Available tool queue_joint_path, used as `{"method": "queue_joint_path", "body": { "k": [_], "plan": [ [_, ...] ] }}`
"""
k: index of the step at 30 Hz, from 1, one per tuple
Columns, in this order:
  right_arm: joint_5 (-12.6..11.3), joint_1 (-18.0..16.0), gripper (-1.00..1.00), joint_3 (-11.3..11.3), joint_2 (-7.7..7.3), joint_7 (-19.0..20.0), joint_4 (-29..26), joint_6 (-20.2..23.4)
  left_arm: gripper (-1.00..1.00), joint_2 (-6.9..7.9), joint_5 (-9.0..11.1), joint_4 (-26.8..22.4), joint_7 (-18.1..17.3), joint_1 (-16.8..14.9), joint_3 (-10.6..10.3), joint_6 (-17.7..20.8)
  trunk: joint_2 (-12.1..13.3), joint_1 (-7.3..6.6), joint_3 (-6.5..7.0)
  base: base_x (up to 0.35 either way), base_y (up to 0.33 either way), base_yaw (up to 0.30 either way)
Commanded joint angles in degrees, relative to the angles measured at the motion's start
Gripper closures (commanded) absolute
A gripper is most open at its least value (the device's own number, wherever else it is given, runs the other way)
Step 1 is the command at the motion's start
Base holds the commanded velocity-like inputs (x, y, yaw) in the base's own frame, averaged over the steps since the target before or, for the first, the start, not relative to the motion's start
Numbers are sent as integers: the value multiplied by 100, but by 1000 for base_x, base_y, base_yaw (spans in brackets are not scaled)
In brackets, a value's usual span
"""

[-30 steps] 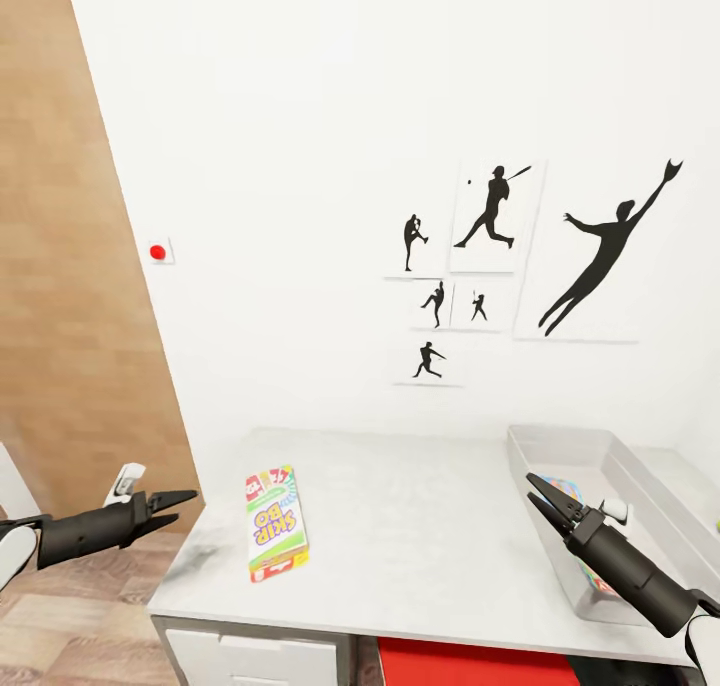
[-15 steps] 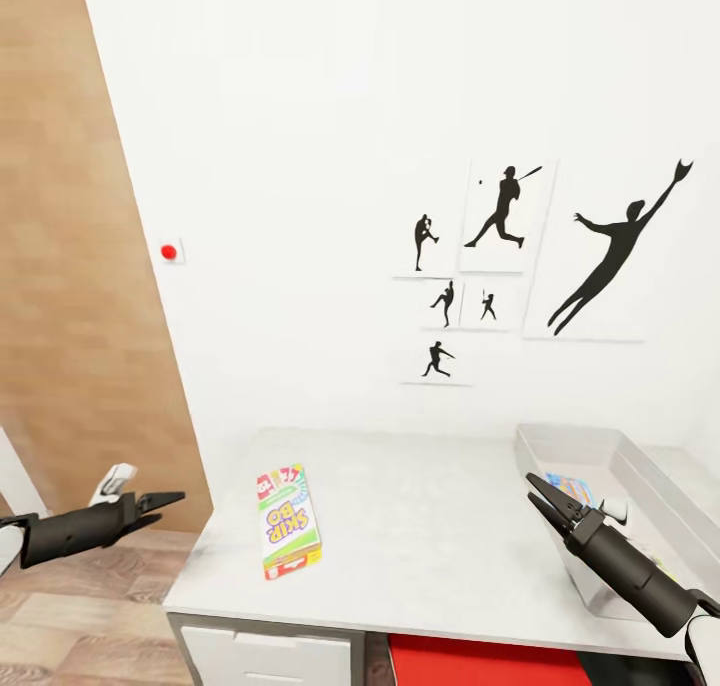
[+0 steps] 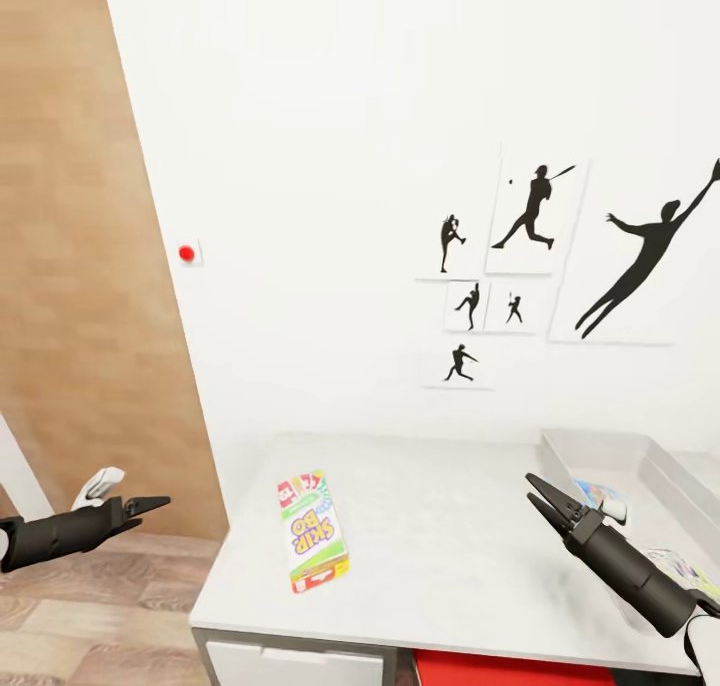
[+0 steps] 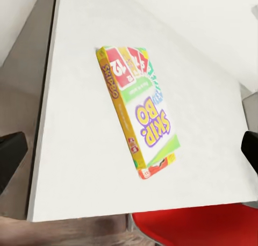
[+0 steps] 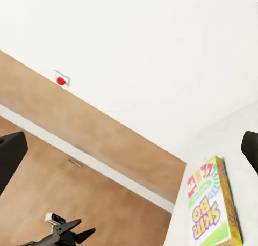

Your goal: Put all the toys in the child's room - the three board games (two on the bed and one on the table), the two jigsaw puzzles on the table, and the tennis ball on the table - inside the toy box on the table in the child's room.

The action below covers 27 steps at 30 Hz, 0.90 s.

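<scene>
A white-and-green board game (image 3: 315,529) with a yellow-and-purple logo lies flat near the left end of the pale grey table (image 3: 450,566). In the left wrist view the same board game (image 4: 141,114) lies between the spread fingers (image 4: 11,157). My left gripper (image 3: 148,507) hangs open off the table's left end, over the floor, apart from the game. My right gripper (image 3: 532,490) stands open above the table's right part, just in front of the toy box (image 3: 600,448). Colourful flat things (image 3: 597,493) lie inside the toy box, partly hidden by my right arm.
A wood-coloured panel (image 3: 80,266) stands to the left of the white wall with a red button (image 3: 186,253) and black silhouette posters (image 3: 530,216). Something red (image 3: 500,671) sits under the table's front edge. Plank floor (image 3: 90,616) lies to the left.
The camera has turned, so table, game and posters sit further right in the picture. My left gripper is now further left of the table. The right gripper keeps its place.
</scene>
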Motion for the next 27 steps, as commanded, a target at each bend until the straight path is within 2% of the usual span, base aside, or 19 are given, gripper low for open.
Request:
{"method": "queue_joint_path", "body": {
  "k": [1, 15, 27],
  "plan": [
    [-5, -3, -100, -7, 1, 11, -1, 32, -100, -2, -18, 6, -24, -3, 11, 26, -3, 4, -2, 191, 237, 0],
    [-5, -3, -100, -5, 1, 10, -1, 32, -100, -3, -36, 19, -16, -5, 20, 26, -3, 4, -2, 156, 289, 0],
    [-5, -3, -100, -4, 3, 9, -1, 32, -100, -3, -40, 20, -49, -5, 19, 20, -3, 4, -2, 64, 312, 0]
  ]
}}
